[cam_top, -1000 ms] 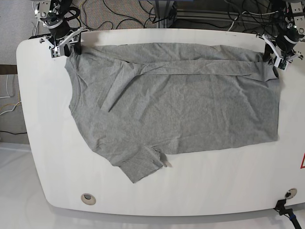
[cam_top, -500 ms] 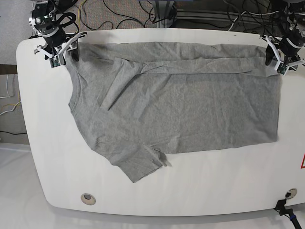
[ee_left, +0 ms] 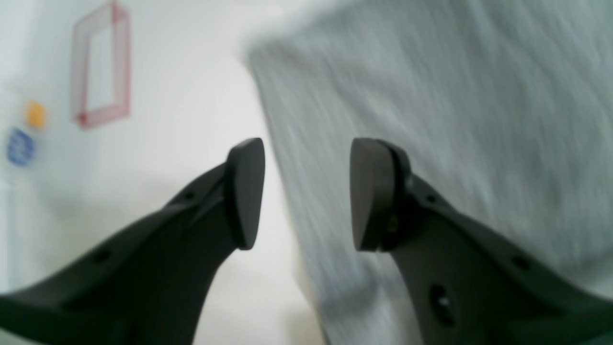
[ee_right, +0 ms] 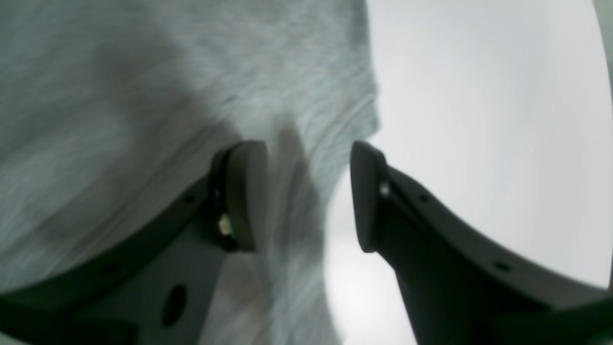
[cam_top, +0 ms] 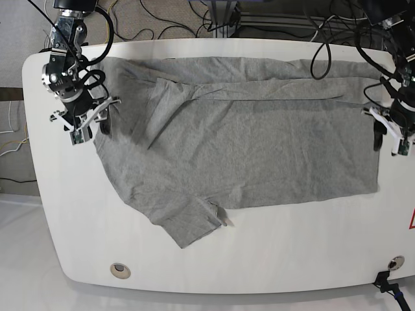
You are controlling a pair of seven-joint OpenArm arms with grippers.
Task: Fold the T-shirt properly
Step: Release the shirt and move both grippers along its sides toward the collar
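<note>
A grey T-shirt [cam_top: 246, 149] lies spread on the white table [cam_top: 292, 253], its far edge folded over into a long band [cam_top: 272, 91]. One sleeve [cam_top: 191, 223] sticks out toward the front. My right gripper [cam_top: 89, 129] stands open at the collar side. In the right wrist view it [ee_right: 306, 191] straddles the shirt's edge [ee_right: 143, 72] with nothing pinched. My left gripper [cam_top: 387, 139] is open at the hem side. The left wrist view shows it [ee_left: 306, 191] over the cloth's border [ee_left: 455, 96], with one finger above bare table.
Cables [cam_top: 168, 19] and a frame rail run behind the table's far edge. Two round grommets [cam_top: 119, 269] [cam_top: 395, 262] sit near the front edge. A red marking [cam_top: 412, 220] is at the right rim, and a red rectangle [ee_left: 100, 62] shows in the left wrist view.
Both grippers have left the shirt's far corners and moved toward the front along its two sides. The folded far edge now lies flat on the table.
</note>
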